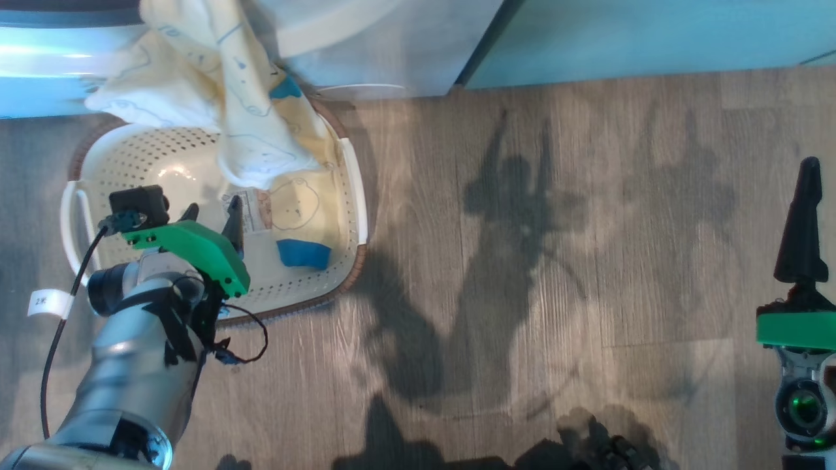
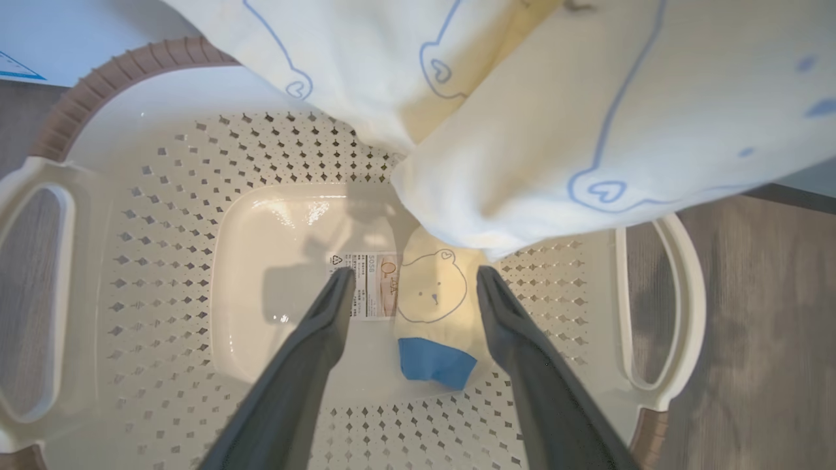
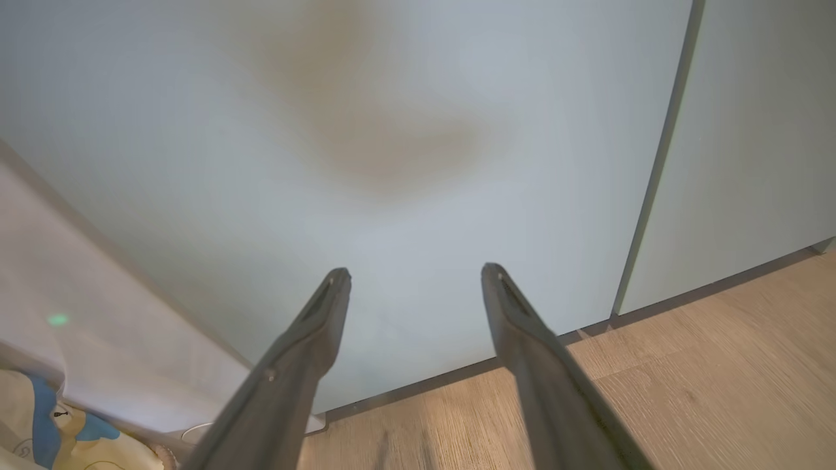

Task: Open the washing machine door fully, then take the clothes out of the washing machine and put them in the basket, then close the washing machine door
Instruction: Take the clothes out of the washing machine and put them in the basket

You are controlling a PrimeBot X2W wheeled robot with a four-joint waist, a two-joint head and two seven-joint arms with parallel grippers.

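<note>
The cream basket (image 1: 130,156) stands on the floor at the left, against the white washing machine (image 1: 366,52). Pale yellow clothes (image 1: 228,98) with bear outlines hang down from the top edge over the basket's far rim. Their lower end (image 2: 522,163) hangs above the basket (image 2: 163,196) floor. A bear-print piece with a blue part (image 1: 302,253) lies on the basket's bottom beside the label sticker (image 2: 372,284). My left gripper (image 1: 212,209) is open over the basket, holding nothing (image 2: 415,274). My right gripper (image 1: 808,170) hangs open at the far right (image 3: 415,271). I cannot make out the door.
Pale cabinet fronts (image 1: 653,32) run along the back right, facing my right gripper (image 3: 457,130). The grey wood floor (image 1: 522,261) between basket and right arm carries the arms' shadows. A black cable (image 1: 59,326) loops beside my left forearm.
</note>
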